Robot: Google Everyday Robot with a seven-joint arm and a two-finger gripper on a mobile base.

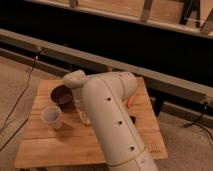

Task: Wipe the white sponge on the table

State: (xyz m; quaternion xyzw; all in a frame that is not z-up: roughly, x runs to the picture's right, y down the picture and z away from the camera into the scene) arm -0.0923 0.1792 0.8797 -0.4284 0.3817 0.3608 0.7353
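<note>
The gripper (83, 113) pointed down over the middle of the table (60, 150), just right of the cup (52, 117), its jaws closed narrow. The sponge (86, 120) showed as a pale patch at its tip, on the planks. Whether it was clamped could not be told.

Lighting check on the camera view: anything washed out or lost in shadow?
Camera view: warm, dim light, no glare on the table. Same view: the background behind it is nearly black. The pale arm is the brightest thing. The gripper, shut, hangs low between the cup and the arm.
</note>
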